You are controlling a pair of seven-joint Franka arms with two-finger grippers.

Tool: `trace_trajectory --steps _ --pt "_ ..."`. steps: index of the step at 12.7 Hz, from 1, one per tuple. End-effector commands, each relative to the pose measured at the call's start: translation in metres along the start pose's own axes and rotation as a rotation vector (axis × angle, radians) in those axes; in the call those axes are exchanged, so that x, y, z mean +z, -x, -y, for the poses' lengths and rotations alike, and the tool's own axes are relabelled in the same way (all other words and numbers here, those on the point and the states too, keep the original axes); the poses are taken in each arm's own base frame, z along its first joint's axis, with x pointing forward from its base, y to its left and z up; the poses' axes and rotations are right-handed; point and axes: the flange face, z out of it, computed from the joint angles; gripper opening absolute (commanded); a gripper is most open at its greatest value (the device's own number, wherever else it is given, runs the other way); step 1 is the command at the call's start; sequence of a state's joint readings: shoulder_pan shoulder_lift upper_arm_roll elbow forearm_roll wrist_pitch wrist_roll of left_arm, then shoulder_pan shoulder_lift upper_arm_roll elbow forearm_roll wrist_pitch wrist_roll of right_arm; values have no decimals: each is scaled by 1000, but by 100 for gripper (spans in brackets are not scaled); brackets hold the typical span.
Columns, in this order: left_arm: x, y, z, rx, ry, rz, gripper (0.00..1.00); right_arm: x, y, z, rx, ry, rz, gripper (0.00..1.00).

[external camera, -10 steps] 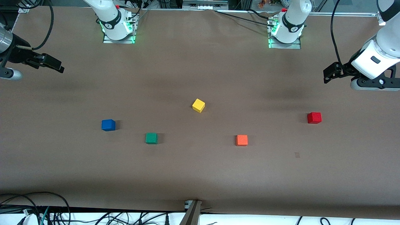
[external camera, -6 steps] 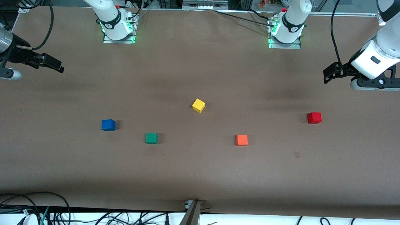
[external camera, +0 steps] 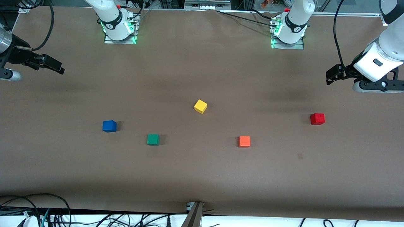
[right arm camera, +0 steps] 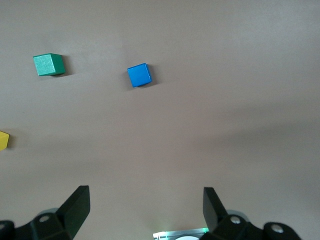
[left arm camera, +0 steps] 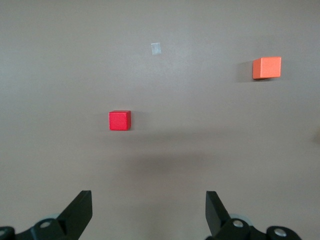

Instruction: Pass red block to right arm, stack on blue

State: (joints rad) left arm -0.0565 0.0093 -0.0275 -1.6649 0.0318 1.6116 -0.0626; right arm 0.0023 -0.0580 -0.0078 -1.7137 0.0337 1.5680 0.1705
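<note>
Red block (external camera: 317, 119) and blue block (external camera: 109, 126) lie well apart.

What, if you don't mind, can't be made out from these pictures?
- Right gripper: its arm is cut off by the front view's edge.
- Left gripper: upper arm cut off likewise.
- Pale patch near the red block: too small to identify.
- Yellow block: cropped by the right wrist view's edge.

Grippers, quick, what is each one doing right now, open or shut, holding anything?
Left gripper: open, empty, up over the brown table near the small bright red cube.
Right gripper: open, empty, up over the table's right-arm end.
</note>
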Motion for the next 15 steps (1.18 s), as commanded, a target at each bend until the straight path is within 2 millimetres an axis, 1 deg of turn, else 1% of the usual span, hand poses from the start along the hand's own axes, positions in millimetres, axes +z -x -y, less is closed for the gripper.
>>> trace_trajectory --steps 1,4,5,7,9,12,14,15 --pt "1 -6 -2 7 5 23 100 -5 -2 -2 0 1 -22 100" --pt "1 -5 -4 9 7 42 100 -5 -3 -2 2 2 -26 100" --pt "3 -7 -4 9 7 45 100 -6 -3 -2 2 1 -27 100" --pt "11 -16 -2 14 7 61 100 -5 -4 -3 2 2 -32 100" --pt "16 -16 2 17 3 71 100 -5 -5 -3 2 2 -33 100" --pt "31 -21 10 43 -5 91 100 -6 -5 -3 3 4 -35 100" --pt "55 -32 39 -4 1 121 100 -5 -4 -3 3 5 -34 100" --pt "65 -41 50 6 5 98 100 -6 -6 -3 3 2 -41 100"
